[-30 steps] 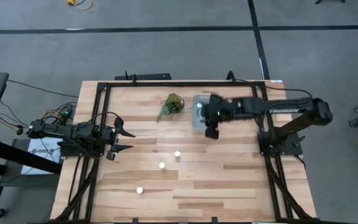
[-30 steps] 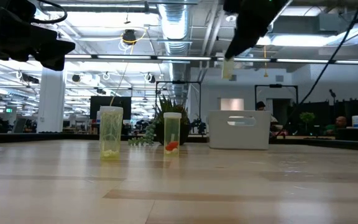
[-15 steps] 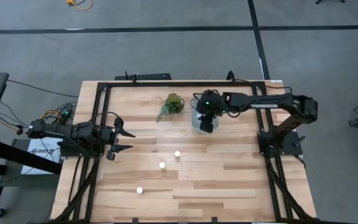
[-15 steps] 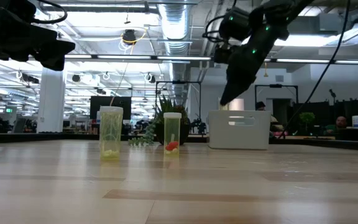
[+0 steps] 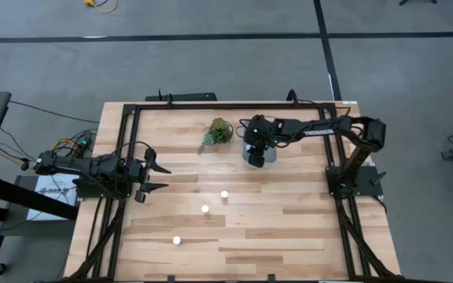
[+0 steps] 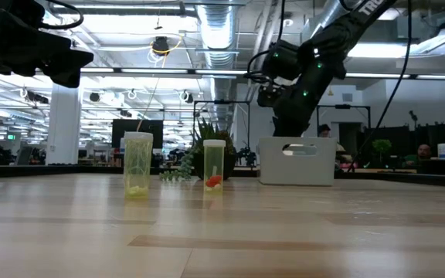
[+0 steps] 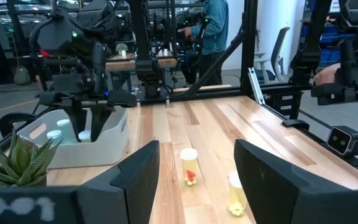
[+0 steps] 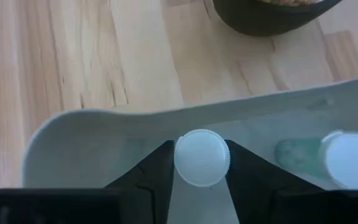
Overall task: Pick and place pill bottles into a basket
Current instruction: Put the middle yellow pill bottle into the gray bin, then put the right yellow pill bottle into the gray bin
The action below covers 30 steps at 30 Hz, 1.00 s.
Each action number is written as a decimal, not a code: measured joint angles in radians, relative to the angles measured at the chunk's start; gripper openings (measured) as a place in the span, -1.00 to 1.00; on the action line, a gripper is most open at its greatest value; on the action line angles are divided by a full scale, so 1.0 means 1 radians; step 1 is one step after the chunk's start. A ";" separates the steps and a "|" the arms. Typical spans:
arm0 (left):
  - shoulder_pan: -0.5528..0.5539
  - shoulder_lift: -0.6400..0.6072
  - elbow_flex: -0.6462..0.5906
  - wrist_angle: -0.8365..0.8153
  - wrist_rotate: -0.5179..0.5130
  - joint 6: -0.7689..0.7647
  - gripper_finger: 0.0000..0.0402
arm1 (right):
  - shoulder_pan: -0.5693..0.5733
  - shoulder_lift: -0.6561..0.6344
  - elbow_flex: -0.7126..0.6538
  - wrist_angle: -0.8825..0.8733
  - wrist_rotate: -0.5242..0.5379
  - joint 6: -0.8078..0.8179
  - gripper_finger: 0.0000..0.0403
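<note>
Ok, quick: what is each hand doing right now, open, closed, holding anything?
Left hand: open, empty, waiting at the table's left edge.
Right hand: closed on a pill bottle, lowered into the basket.

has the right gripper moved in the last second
Yes. The right gripper, shut on a pill bottle, moved down from above the basket into it.

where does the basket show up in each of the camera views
High view: basket at far centre of the table, mostly under the right tool.
Low view: pale box right of centre.
Left wrist view: at left.
Right wrist view: it fills the lower half or so of the frame.
Shared landmark: the plant beside it.
</note>
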 joint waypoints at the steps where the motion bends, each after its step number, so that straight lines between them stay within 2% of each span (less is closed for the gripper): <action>1: 0.000 0.000 0.000 0.000 0.000 0.000 -0.01 | 0.000 0.000 0.000 0.002 -0.002 -0.002 -0.36; 12: 0.000 0.000 0.000 0.000 0.000 -0.008 -0.01 | 0.012 -0.057 -0.001 -0.001 -0.003 0.024 -0.25; 22: 0.000 0.000 0.000 0.000 0.000 -0.004 -0.01 | 0.013 -0.059 -0.001 -0.036 0.019 0.025 0.06; 26: 0.000 0.000 0.000 0.000 0.000 -0.002 -0.01 | 0.027 -0.069 0.025 -0.104 0.031 0.021 0.17; 30: 0.000 0.000 0.000 0.000 0.000 -0.005 -0.01 | 0.061 -0.069 0.098 -0.202 0.087 0.009 0.19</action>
